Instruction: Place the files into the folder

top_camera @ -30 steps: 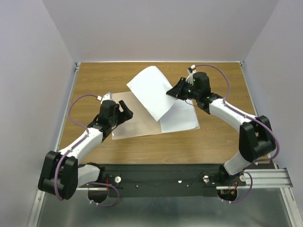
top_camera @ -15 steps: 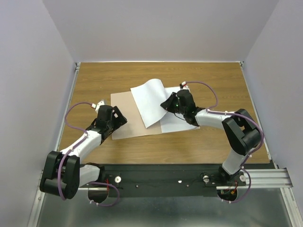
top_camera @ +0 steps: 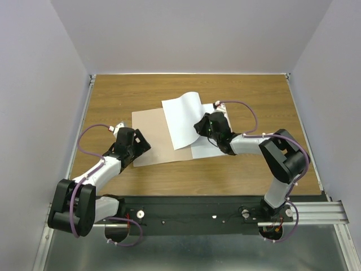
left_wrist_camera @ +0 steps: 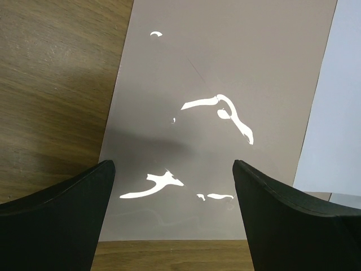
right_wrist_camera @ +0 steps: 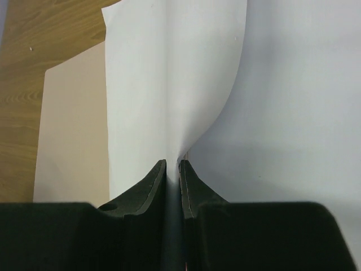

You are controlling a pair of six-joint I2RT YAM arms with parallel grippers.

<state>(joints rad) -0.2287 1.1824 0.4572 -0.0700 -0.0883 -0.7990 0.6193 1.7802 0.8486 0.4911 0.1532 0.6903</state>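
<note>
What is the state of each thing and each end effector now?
lifted sheet: curled, one edge pinched
second sheet: flat on the table
folder: flat, partly covered by lifted sheet
left end effector: open, over the folder
right end effector: shut on lifted sheet

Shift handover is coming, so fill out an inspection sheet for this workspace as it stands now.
Surface: wooden table, no damage seen.
Job's things: folder lies flat, with glare on its glossy face. The held sheet is bowed and lies partly over the folder's right side. The second sheet lies flat to the right of the folder. Neither sheet is inside the folder.
Clutter: nothing seen.
Grippers: left gripper is open over the folder's near edge; contact cannot be told. The right gripper is shut on the held sheet's edge.
Cables: purple cables loop along both arms, clear of the paper.
Surroundings: plain walls on three sides, metal rail at the near edge.
</note>
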